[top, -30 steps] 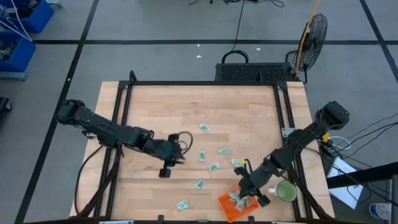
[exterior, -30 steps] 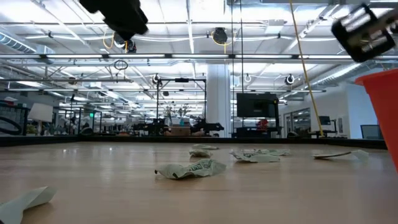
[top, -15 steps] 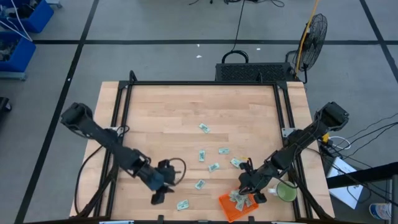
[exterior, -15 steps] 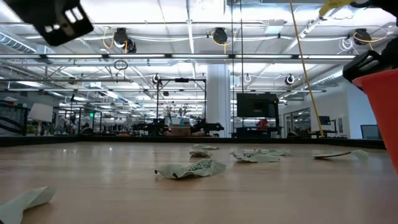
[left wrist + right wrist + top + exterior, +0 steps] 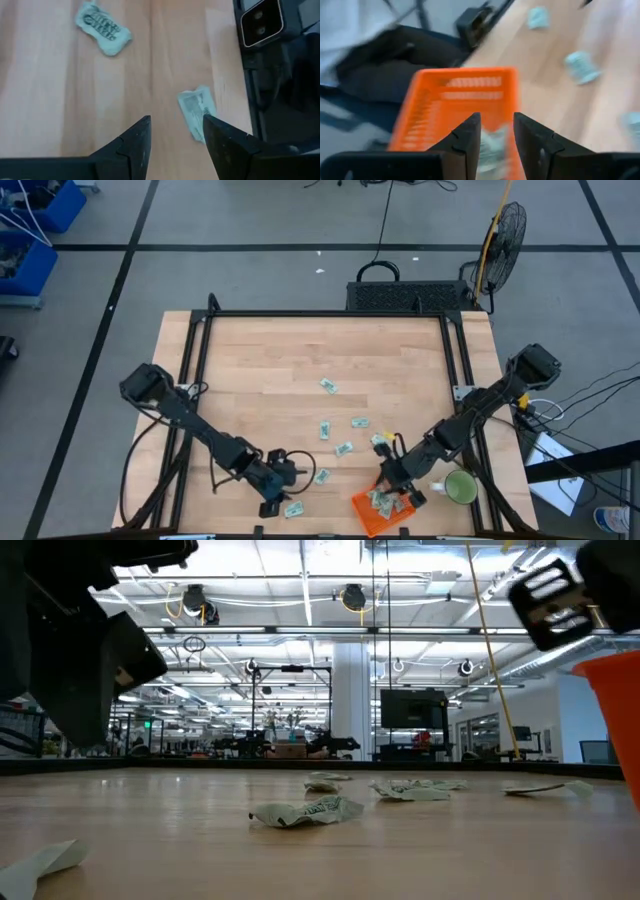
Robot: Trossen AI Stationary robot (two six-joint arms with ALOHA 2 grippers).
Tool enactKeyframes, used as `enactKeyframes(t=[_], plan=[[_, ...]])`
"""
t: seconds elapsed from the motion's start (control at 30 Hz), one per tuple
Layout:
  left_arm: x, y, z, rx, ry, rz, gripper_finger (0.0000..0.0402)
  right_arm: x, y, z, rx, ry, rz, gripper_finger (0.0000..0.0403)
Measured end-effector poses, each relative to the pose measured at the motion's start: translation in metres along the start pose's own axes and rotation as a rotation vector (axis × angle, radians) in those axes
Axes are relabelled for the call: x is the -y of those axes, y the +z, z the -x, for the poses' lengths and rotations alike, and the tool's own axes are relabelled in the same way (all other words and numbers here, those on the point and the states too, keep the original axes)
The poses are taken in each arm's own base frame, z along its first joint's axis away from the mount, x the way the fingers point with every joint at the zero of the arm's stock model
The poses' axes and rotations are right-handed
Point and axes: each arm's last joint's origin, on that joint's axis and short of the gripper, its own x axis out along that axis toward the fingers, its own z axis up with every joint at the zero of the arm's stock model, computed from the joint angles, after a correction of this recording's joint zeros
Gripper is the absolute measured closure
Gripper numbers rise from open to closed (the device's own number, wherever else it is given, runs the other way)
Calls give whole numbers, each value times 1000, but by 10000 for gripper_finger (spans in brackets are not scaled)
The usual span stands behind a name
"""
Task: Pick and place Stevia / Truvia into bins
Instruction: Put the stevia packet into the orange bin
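Note:
Several pale green sachets [image 5: 343, 448] lie flat on the wooden table. My left gripper [image 5: 175, 120] hangs open near the front edge. One sachet [image 5: 196, 111] lies just beyond and beside one of its fingertips, and another [image 5: 102, 35] lies farther off. The gripper touches neither. My right gripper [image 5: 496, 116] is open above the orange basket [image 5: 460, 100], which stands at the front right of the table [image 5: 380, 512]. A sachet [image 5: 492, 146] shows inside the basket, below the gap between the fingers.
A round green mug [image 5: 460, 487] stands right of the basket. A black frame [image 5: 200, 350] runs along the table's left, far and right sides. In the left wrist view the table's front edge [image 5: 247, 100] lies close to the gripper. Bare wood lies toward the far side.
My left gripper has swung from the table's middle left toward the near edge and come down low over the sachets there. My right gripper has stayed above the orange basket.

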Motion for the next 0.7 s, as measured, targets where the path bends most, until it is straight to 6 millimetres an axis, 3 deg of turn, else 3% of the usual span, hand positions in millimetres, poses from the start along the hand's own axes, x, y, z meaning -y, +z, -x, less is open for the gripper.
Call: enactKeyframes(t=[0.2,0.47,0.7], plan=[[3,3,-10,48,-62,-45,218,20,5,1,31,-225,135,294],[3,4,-21,104,-47,-398,218,34,6,2,30,-265,146,296],[-3,-7,-48,68,-91,-483,218,36,7,2,30,-270,143,297]])
